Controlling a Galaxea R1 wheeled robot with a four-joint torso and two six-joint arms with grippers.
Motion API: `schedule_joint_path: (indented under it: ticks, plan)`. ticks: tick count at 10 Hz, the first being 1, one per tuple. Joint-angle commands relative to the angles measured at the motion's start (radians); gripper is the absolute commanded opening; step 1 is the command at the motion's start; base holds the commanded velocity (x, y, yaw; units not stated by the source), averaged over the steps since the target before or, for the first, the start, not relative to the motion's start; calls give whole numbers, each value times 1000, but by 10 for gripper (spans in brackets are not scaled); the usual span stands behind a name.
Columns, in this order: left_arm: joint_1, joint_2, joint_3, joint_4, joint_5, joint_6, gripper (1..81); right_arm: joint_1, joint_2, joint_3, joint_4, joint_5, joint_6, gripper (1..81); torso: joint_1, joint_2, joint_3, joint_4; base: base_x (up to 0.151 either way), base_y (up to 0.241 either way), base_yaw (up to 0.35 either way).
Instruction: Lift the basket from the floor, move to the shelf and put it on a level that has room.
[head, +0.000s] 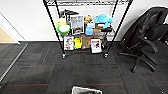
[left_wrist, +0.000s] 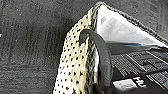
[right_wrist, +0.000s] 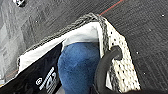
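The basket (head: 86, 90) peeks in at the bottom edge of the head view, held above the dark carpet floor (head: 50, 72) with thin red lines. In the left wrist view the basket's beige woven side (left_wrist: 72, 65) is very close. A dark loop handle (left_wrist: 101, 55) arches up from it towards the camera. The right wrist view shows the other end of the basket (right_wrist: 120, 62) and its handle (right_wrist: 105, 67), with a blue soft item (right_wrist: 77, 65) and a black printed item (right_wrist: 37, 77) inside. The shelf (head: 85, 27) stands ahead against the wall. A wire level (head: 85, 2) spans its top.
Two shelf tiers are crowded with colourful items, among them a green bowl (head: 63, 29) and a blue plush (head: 103, 19). A black office chair (head: 147, 32) stands right of the shelf. Tan wooden flooring (head: 6, 35) lies at the far left behind a metal floor strip (head: 12, 62).
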Motion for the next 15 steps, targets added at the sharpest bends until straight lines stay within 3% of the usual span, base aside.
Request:
schedule_joint_path:
  ticks: [1, 3, 7, 10, 15]
  plan:
    - [-93, -24, 65, -43, 65, -10, 10, 79, -3, 47, -8, -11, 3, 10, -63, 97, 98, 0, 0, 0, 0]
    - [-91, -17, 67, -43, 65, -10, 10, 87, -15, 54, -8, -11, 3, 10, -96, 149, 141, 0, 0, 0, 0]
    - [-90, -6, 68, -46, 71, -10, 10, 128, -65, 132, -14, -40, -3, 10, -182, 280, 271, 0, 0, 0, 0]
    - [-90, 20, 70, -44, 70, -10, 10, 143, -58, 152, -54, -88, -8, 10, -249, 381, 337, 0, 0, 0, 0]
    - [-107, -18, 86, -75, 70, -10, 10, 133, -58, 152, -42, -85, 1, 10, -361, 553, 456, 0, 0, 0, 0]
